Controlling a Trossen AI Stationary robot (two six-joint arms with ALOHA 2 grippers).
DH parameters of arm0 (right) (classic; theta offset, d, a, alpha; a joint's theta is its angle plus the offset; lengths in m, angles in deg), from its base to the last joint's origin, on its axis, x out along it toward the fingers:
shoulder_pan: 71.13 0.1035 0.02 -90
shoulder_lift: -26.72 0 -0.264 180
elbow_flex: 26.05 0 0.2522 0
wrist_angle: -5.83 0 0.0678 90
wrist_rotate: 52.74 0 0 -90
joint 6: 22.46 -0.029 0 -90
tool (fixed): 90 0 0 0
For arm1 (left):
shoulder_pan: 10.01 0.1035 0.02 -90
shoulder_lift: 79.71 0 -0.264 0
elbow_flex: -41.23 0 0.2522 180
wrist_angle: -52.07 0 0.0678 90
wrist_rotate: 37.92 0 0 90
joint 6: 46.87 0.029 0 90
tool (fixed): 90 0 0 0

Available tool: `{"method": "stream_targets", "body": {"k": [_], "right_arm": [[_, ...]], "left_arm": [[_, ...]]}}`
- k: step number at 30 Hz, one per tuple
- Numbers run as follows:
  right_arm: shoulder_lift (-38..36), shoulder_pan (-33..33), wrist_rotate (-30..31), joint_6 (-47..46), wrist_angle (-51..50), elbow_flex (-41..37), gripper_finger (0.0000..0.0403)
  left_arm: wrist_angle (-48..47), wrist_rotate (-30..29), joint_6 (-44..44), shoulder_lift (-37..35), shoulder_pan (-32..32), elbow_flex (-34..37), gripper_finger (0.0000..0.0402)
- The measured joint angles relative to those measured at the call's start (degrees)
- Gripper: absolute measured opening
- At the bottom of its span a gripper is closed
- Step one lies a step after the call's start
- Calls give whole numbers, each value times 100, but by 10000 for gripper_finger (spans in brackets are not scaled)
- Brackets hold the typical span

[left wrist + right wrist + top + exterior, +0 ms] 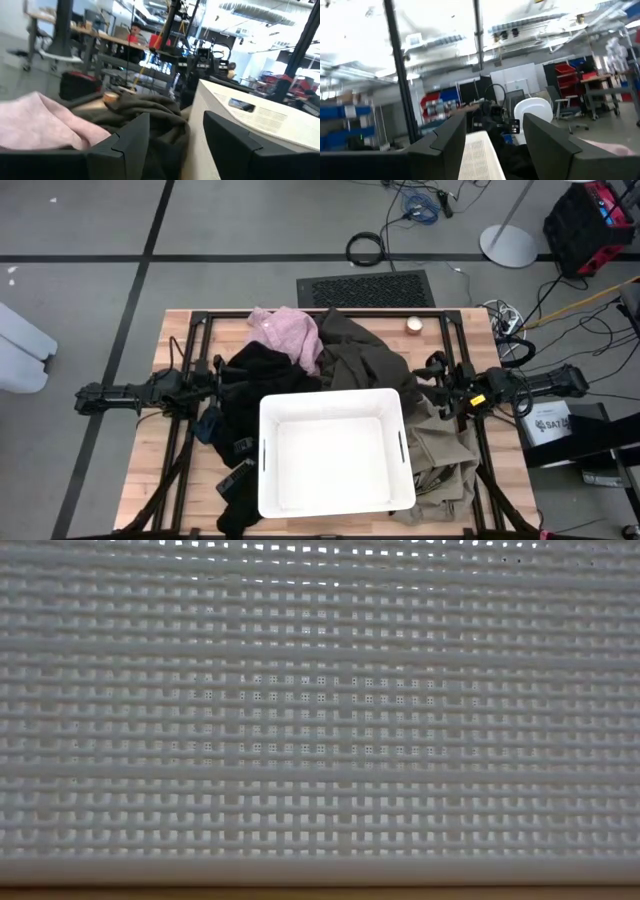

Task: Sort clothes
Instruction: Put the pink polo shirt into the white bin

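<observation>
1. Left gripper (175, 145) above black clothes (262, 375) near bench's (150, 470) left edge, fingers wide, nothing held.
2. Pale pink garment (287, 332) bunched at far edge, touching dark olive-green garment (362, 358) beside it.
3. White bin (335, 450) at near-middle, resting on bench.
4. Khaki-tan garment (440, 455) spread from bin's right side toward near right corner.
5. Right gripper (495, 135) above right edge, fingers wide, nothing held.
</observation>
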Motion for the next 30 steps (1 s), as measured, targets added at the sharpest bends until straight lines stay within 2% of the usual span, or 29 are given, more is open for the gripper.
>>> {"method": "stream_targets", "body": {"k": [2,5,10,12,17,24,30], "right_arm": [[-1,0,163,13,3,0,185],[1,-2,194,735,-3,0,185],[-1,-2,1028,1145,171,0,185],[0,-7,1254,1148,-6,0,185],[3,-226,1370,858,-623,0,185],[6,-721,1368,543,-723,0,185],[226,-1028,1366,70,-775,0,185]], "left_arm": [[135,-101,218,0,0,-2,196],[213,-275,515,0,0,-2,196],[156,-1293,977,26,29,-107,196],[89,-1514,1096,63,126,-230,196],[3,-1548,1159,328,566,-400,196],[-5,-1232,1148,1038,1325,-519,196],[1,-995,1193,1806,2109,-940,196]]}}
